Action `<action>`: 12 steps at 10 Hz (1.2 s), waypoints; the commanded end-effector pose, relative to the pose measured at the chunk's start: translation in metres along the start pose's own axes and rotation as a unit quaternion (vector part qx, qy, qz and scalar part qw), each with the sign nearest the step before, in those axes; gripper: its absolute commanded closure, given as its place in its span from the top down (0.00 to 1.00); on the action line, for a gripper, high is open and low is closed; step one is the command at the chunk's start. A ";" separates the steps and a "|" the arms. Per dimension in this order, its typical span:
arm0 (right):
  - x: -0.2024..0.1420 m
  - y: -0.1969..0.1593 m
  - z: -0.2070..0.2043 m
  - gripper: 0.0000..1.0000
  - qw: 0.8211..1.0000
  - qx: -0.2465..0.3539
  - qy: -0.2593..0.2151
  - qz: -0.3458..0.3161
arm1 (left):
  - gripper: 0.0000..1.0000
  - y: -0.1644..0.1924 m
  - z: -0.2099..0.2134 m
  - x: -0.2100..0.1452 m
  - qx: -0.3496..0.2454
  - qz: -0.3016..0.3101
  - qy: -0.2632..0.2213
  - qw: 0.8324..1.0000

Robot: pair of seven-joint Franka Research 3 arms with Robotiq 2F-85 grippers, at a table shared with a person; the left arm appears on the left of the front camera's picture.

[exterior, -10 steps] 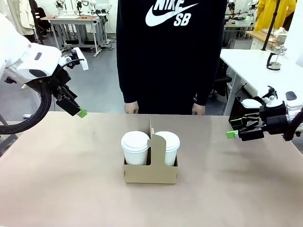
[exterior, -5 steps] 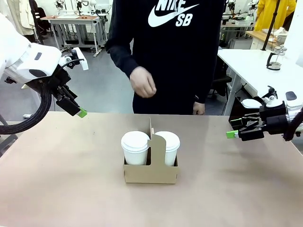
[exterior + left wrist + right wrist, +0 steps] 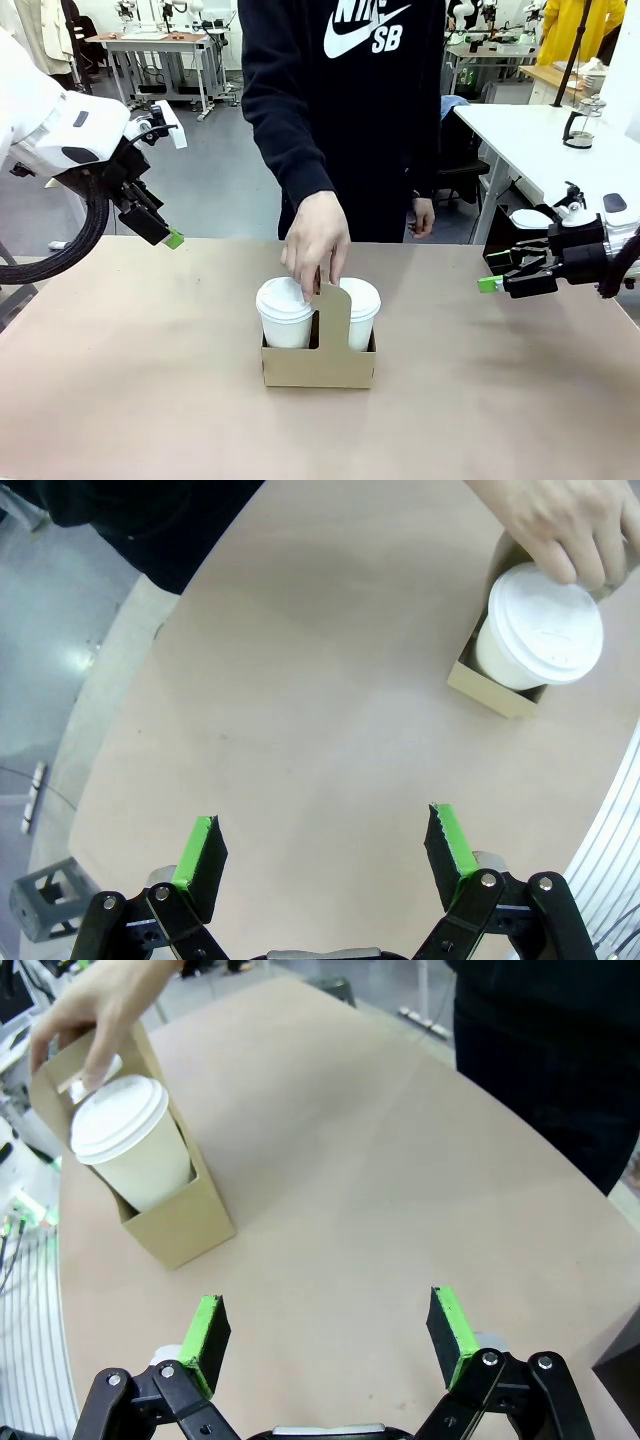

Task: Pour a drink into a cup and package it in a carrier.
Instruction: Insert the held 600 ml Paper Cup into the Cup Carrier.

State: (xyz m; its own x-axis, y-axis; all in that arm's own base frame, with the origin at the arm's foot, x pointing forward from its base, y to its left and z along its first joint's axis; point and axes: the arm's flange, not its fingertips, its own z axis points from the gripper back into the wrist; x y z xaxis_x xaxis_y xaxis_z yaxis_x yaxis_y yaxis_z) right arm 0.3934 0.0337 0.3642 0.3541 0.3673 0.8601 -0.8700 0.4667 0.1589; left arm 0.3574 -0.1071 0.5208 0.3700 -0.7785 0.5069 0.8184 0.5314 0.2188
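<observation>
The brown cardboard carrier [image 3: 320, 364] stands mid-table with two white lidded cups in it, one left [image 3: 285, 306] and one right [image 3: 358, 300] of the handle panel. A person's hand [image 3: 316, 240] reaches down and grips the top of that panel. The drink is hidden. My left gripper [image 3: 172, 238] hangs open above the table's far left, well away from the carrier. My right gripper [image 3: 490, 284] is open at the far right, pointing toward the carrier. The left wrist view shows a cup [image 3: 545, 630], the carrier [image 3: 490, 685] and the hand [image 3: 565, 525]. The right wrist view shows a cup [image 3: 125, 1135], the carrier [image 3: 185, 1230] and the hand [image 3: 100, 1005].
The person stands at the far edge of the table [image 3: 150, 380]. A white side table [image 3: 540, 140] at the right holds a glass carafe [image 3: 583, 122]. A white lidded object [image 3: 530, 218] sits behind my right gripper.
The person's hand came from their side onto the carrier's handle panel. Both arms and the carrier stayed still.
</observation>
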 end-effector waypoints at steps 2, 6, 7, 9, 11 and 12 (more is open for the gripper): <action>0.000 0.000 0.001 1.00 1.000 0.002 -0.002 0.000 | 1.00 -0.002 0.001 0.000 -0.001 0.009 -0.003 1.000; 0.000 0.000 0.001 1.00 1.000 0.002 -0.002 0.000 | 1.00 -0.002 0.001 0.000 -0.001 0.009 -0.003 1.000; 0.000 0.000 0.001 1.00 1.000 0.002 -0.002 0.000 | 1.00 -0.002 0.001 0.000 -0.001 0.009 -0.003 1.000; 0.000 0.000 0.001 1.00 1.000 0.002 -0.002 0.000 | 1.00 -0.002 0.001 0.000 -0.001 0.009 -0.003 1.000; 0.000 0.000 0.001 1.00 1.000 0.002 -0.002 0.000 | 1.00 -0.002 0.001 0.000 -0.001 0.009 -0.003 1.000; 0.000 0.000 0.001 1.00 1.000 0.002 -0.002 0.000 | 1.00 -0.002 0.001 0.000 -0.001 0.009 -0.003 1.000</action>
State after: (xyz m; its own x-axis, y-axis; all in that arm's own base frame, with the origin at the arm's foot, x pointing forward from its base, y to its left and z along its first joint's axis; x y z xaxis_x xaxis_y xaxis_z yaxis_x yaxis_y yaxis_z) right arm 0.3934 0.0337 0.3642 0.3541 0.3673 0.8601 -0.8700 0.4667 0.1589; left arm 0.3574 -0.1071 0.5208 0.3700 -0.7785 0.5069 0.8184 0.5314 0.2188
